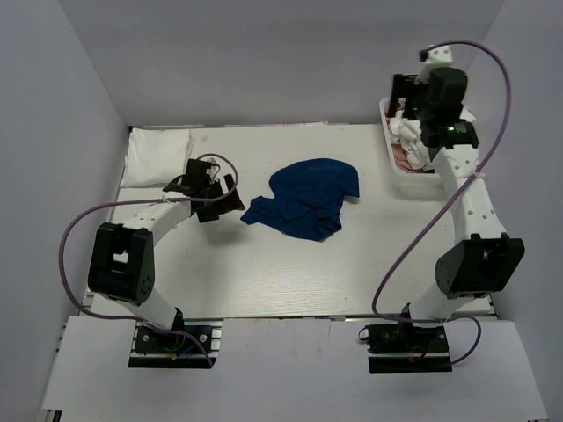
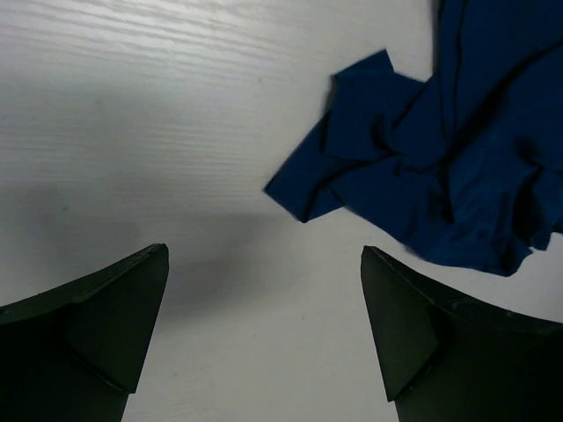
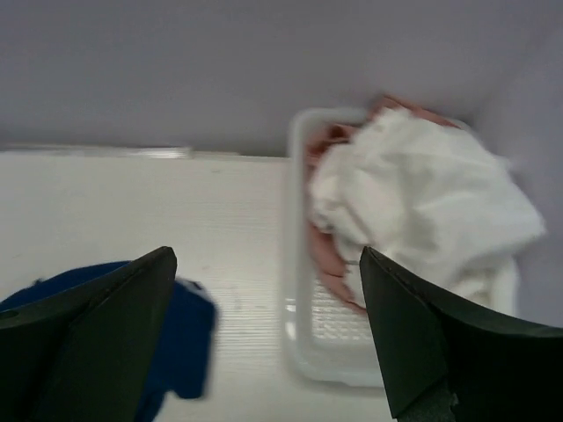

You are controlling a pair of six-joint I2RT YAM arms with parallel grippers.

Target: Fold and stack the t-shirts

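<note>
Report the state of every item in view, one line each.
navy t-shirt: crumpled, unfolded, mid-table
white t-shirt: bunched up, on top in the basket
pink t-shirt: in the basket, mostly covered by the white one
basket: upright, holding clothes, at the far right
white cloth: lying flat in the far left corner
left hand: open, empty, beside the navy t-shirt
right hand: open, empty, by the basket

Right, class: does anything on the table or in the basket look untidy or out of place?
The blue shirt lies crumpled on the table, unfolded. In the basket, a white shirt is bunched over a pink one, also unfolded.
</note>
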